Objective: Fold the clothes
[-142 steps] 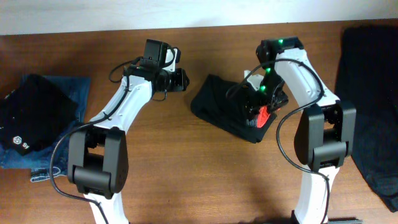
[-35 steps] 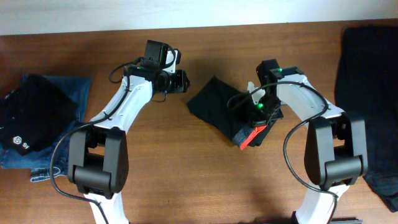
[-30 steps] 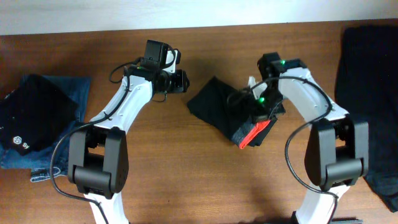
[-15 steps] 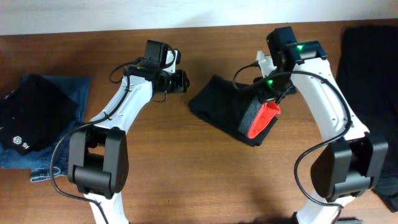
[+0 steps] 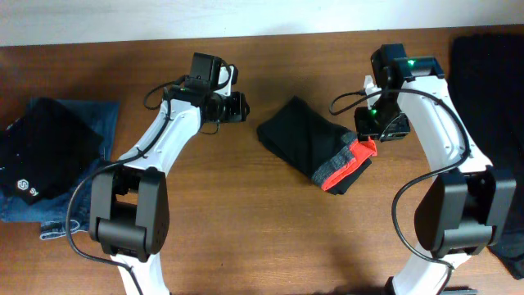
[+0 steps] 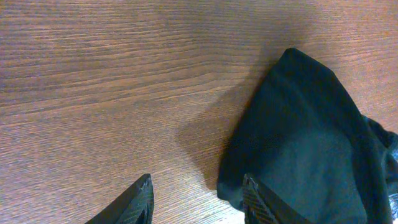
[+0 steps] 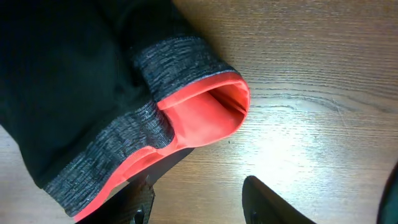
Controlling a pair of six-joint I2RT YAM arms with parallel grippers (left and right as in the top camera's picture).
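Right claw (image 7: 198, 190) spread; wrist view shows waistband (image 7: 202, 115) interior.

The trousers (image 6: 298, 143) run off the right and bottom edges of the left wrist view, where only the fingertips of the left hand (image 6: 196, 202) clear the bottom edge. In the right wrist view the trousers run off the top and left edges. The right hand (image 7: 199, 205) shows as two stubs at the bottom edge, and a dark shape (image 7: 393, 193) at the right edge is cut too short to name. From overhead, the right hand's fingers cannot be made out. A dark cloth (image 5: 491, 98) runs off the right edge, and a black garment (image 5: 41, 156) covers most of the jeans (image 5: 97, 123), which reach the left edge.
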